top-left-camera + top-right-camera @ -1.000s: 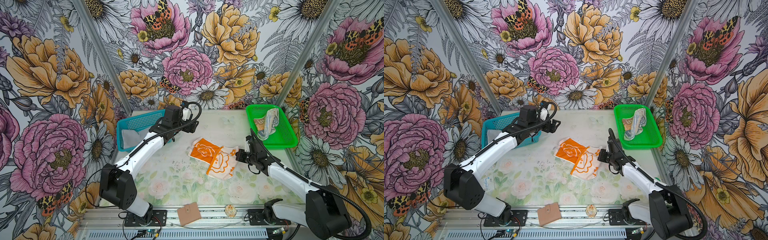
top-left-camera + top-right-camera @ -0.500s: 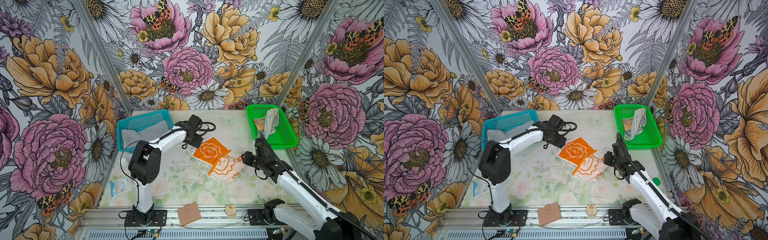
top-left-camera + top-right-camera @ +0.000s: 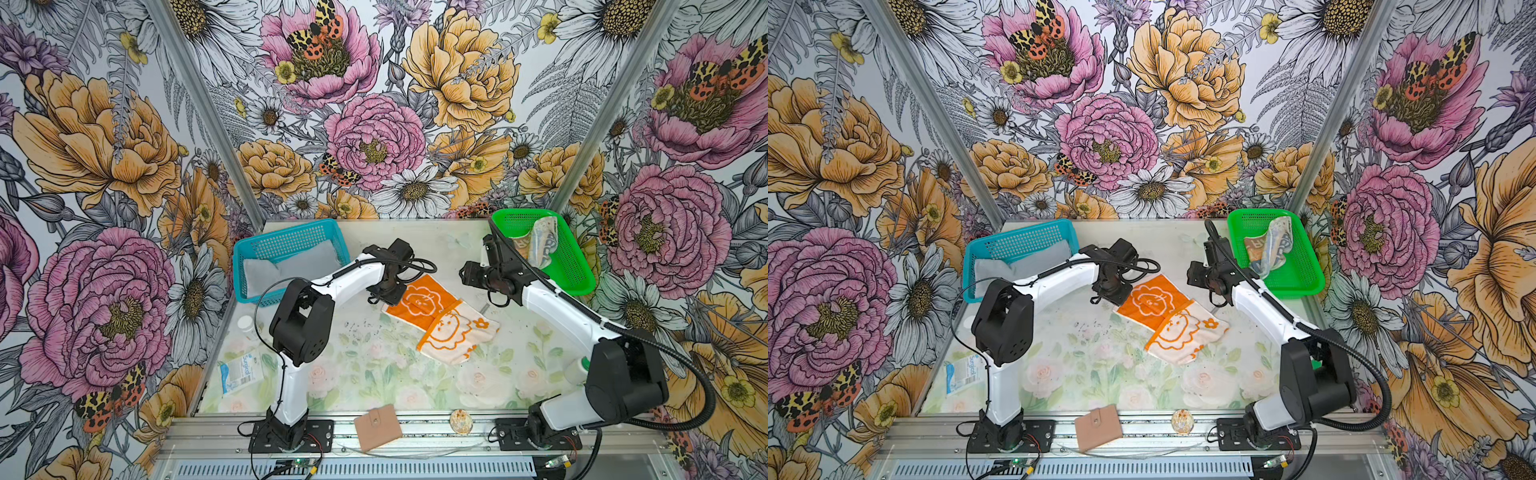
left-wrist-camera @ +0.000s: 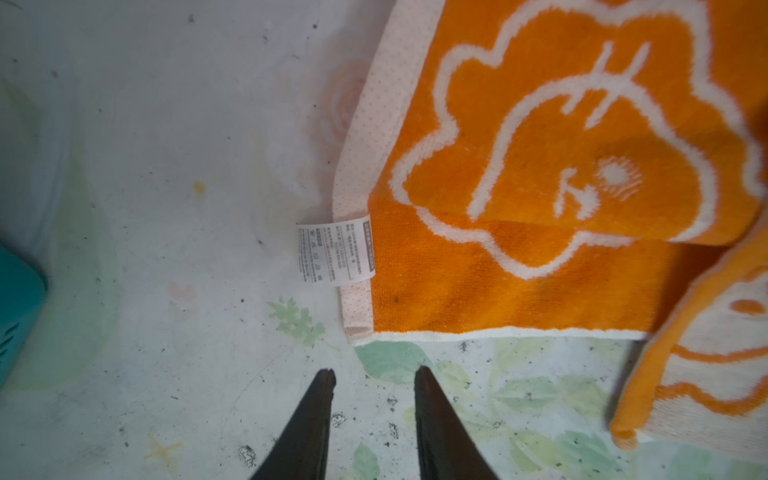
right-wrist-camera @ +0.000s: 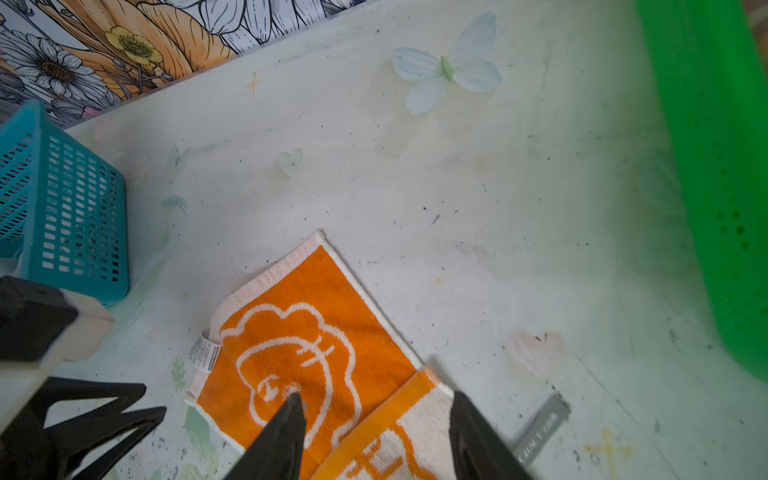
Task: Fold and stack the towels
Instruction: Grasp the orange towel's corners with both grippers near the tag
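Center frame: orange towel [image 3: 422, 301] lying partly folded on table [image 3: 374, 374]. Left gripper [image 4: 374, 370] hovering beside its corner, jaws parted, empty. Right gripper [image 5: 376, 395] hanging near it, jaws apart, gripping nothing.

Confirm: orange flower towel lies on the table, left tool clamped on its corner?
Not clamped. The left wrist view shows the left tool open, jaws apart with nothing between them, just short of the corner of the orange flower towel. The towel does lie on the table.
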Robot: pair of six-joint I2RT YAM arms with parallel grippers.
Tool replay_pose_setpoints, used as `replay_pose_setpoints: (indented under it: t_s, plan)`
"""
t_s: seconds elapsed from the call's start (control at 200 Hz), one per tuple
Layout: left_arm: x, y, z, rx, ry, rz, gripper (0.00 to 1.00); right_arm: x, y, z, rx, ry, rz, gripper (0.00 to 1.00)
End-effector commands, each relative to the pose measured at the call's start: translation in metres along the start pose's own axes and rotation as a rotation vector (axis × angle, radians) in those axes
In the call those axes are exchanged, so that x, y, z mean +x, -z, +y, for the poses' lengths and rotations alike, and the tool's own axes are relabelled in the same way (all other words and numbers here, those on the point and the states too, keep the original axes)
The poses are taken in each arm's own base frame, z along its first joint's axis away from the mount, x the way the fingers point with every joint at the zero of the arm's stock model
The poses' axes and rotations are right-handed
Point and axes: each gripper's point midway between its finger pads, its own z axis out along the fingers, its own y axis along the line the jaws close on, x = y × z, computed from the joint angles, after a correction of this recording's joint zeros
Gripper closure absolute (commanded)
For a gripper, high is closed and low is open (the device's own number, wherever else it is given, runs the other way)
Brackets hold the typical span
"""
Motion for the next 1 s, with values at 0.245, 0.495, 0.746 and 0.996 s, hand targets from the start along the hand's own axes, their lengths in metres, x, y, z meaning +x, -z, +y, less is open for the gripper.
replay_pose_setpoints:
  t_s: [0.245,0.495,0.746,0.996]
  plan:
    - [0.009,-0.019,0.011,0.019,0.056,0.079,0.65,-0.031,-0.073,0.041,-0.109,0.097,0.051,0.42]
    - [0.014,-0.026,0.008,0.038,0.046,0.109,0.6,-0.024,-0.112,0.062,-0.144,0.112,0.101,0.42]
    - [0.018,-0.032,0.0,0.061,0.033,0.135,0.65,-0.008,-0.132,0.066,-0.145,0.11,0.145,0.42]
    - [0.021,-0.04,0.001,0.055,0.034,0.161,0.77,0.004,-0.141,0.067,-0.149,0.111,0.178,0.42]
